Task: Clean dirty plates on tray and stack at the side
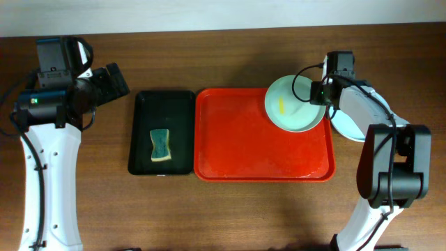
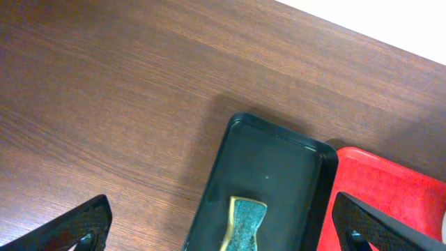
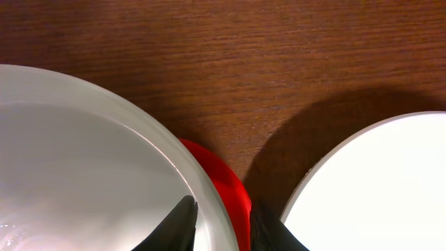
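my right gripper (image 3: 223, 229) is at the far right corner of the red tray (image 1: 244, 139), at the right-hand edge of the mint plate (image 1: 293, 104). in the wrist view one finger (image 3: 182, 222) sits inside the plate against the rim, and the other sits outside it. the pale rim runs between them, with a strip of the red tray showing beside the outer finger. the jaws are narrow around that rim, but i cannot tell whether they are actually pinching it or only straddling it.

the mint plate lies on the tray's far right corner, and its edge hangs out past the raised rim at the top. a short yellow smear (image 1: 281, 105) sits left of its middle.

a second plate (image 1: 343, 127) lies on the bare table (image 1: 230, 209) just right of the tray, partly under my right arm. it looks white in the wrist view and is close beside the mint plate. i cannot tell whether the two touch.

my left gripper (image 2: 220, 199) hangs released, jaws spread wide and holding nothing. it is over the wood at the far left, pointed toward the black tray (image 1: 181, 125).

that narrower tray sits just left of the red one, long sides side by side. a green and yellow sponge (image 1: 161, 145) lies in its near half.
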